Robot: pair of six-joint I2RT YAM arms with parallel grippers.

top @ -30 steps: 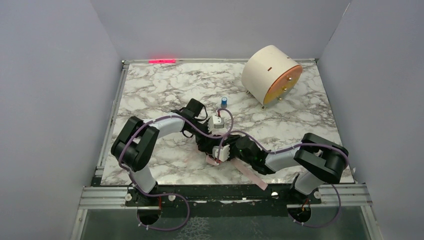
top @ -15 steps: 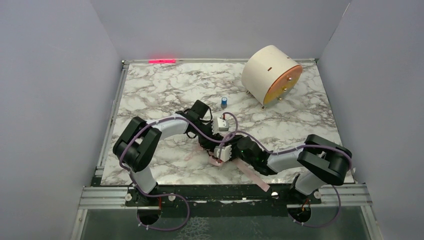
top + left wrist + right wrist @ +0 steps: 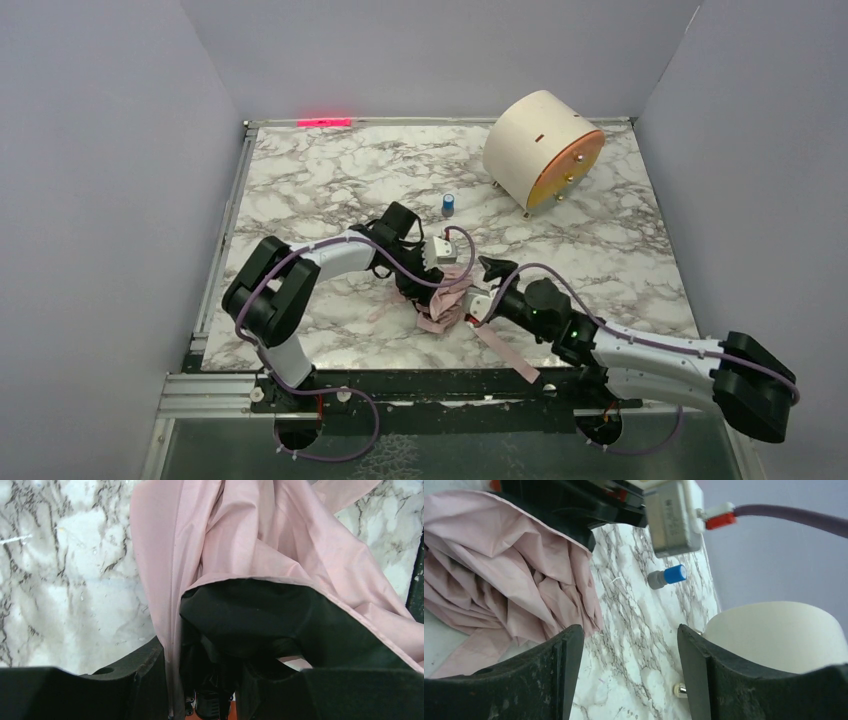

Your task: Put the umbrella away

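Marble-patterned table (image 3: 320,175): cream drum (image 3: 535,145), orange face, brass feet, far right; small blue-capped cylinder (image 3: 449,204) mid-table. Umbrella (image 3: 443,308): crumpled pale pink fabric, near centre, axis unclear; flat strap (image 3: 505,352) trailing near-right. Left gripper (image 3: 175,655) clamped on its fabric. Right gripper (image 3: 629,645) just beside, spread, empty.
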